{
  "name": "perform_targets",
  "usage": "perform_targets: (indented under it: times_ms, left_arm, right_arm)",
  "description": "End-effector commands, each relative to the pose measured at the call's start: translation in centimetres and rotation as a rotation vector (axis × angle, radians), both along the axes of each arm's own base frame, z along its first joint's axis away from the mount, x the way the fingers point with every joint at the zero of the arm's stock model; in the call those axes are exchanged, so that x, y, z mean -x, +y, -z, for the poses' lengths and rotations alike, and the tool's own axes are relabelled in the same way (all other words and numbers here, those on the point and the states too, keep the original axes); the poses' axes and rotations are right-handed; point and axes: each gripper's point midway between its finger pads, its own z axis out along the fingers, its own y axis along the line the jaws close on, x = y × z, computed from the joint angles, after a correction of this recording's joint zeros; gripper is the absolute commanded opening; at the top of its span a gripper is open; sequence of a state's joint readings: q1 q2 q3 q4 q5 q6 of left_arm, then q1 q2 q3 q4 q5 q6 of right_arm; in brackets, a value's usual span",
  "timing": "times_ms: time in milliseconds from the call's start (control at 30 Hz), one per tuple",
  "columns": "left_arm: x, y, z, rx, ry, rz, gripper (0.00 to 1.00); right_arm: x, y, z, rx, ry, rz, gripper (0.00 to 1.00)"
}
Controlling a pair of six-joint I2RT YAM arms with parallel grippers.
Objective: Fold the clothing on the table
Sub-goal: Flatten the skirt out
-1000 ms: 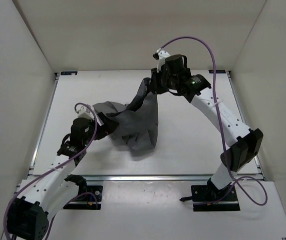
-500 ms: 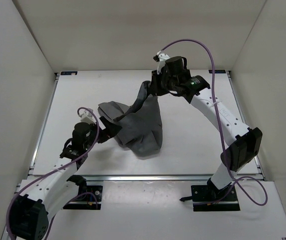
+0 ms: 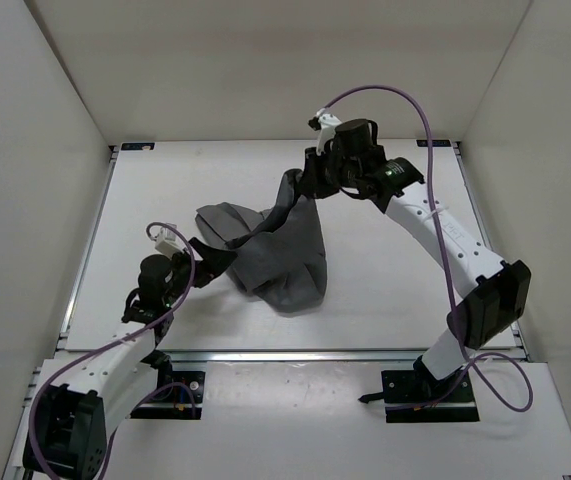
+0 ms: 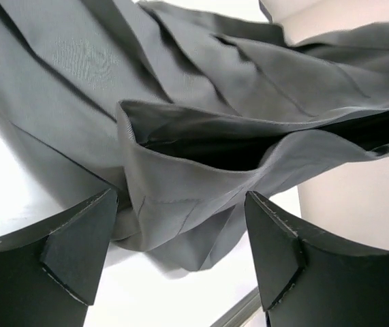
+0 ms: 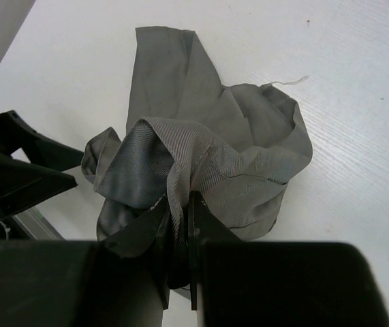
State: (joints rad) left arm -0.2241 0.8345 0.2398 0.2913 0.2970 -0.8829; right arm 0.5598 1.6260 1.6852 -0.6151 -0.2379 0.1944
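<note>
Clothing [image 3: 283, 258] in right gripper [image 5: 179, 235]

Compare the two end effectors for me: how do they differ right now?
The left end effector is open, its fingers either side of a hem of the clothing, not pinching; the right end effector is shut on a bunch of that cloth. The left is lower, but well above the table; the right is raised, holding fabric up. Both are black and two-fingered.

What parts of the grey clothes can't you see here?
Top view: underside of the clothing, hidden by its own folds.
Left wrist view: its outer edges, cut off by the frame.
Right wrist view: the pinched bit, buried inside the right end effector.
</note>
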Motion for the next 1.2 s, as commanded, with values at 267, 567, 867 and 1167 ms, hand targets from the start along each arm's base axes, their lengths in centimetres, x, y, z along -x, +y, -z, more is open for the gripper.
perform_targets:
  times_ms: [267,567,867,1167]
  left_arm:
    - [0.4,-0.5,-0.8,0.035,-0.164,0.077,0.91]
    - [-0.1,-2.9,-2.3,0.086,-0.214,0.205,0.83]
    - [-0.7,-2.1,-3.2,0.048,-0.260,0.168,0.12]
    - [-1.2,-3.2,-4.9,-0.005,-0.293,0.224,0.00]
  right_arm:
    - [2.6,0.5,-4.0,-0.113,-0.079,-0.097,0.00]
    - [5.0,0.0,-4.2,-0.146,-0.065,-0.121,0.00]
    - [5.1,-0.7,-3.3,-0.148,-0.044,-0.100,0.00]
    - [3.7,-3.7,-2.2,-0.100,-0.027,0.023,0.00]
